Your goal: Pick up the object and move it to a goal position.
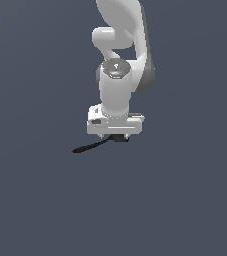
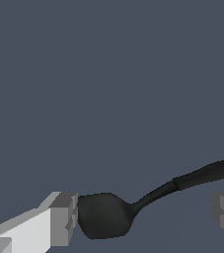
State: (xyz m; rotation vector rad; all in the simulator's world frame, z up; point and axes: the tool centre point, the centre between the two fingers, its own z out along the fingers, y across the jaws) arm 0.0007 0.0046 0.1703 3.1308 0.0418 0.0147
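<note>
Wrist view shows the spoon's (image 2: 103, 216) bowl touching one finger (image 2: 64, 220) of the spread, unclenched end effector (image 2: 145, 217).

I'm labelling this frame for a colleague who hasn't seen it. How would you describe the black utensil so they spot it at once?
Start at the white robot arm against the plain grey-blue background, and follow it down to its gripper. The flat black spoon-like utensil lies right beneath, with its end sticking out toward the exterior view's left. In the wrist view its oval bowl sits between the open jaws, by one pale finger; it is the only dark loose thing there.
</note>
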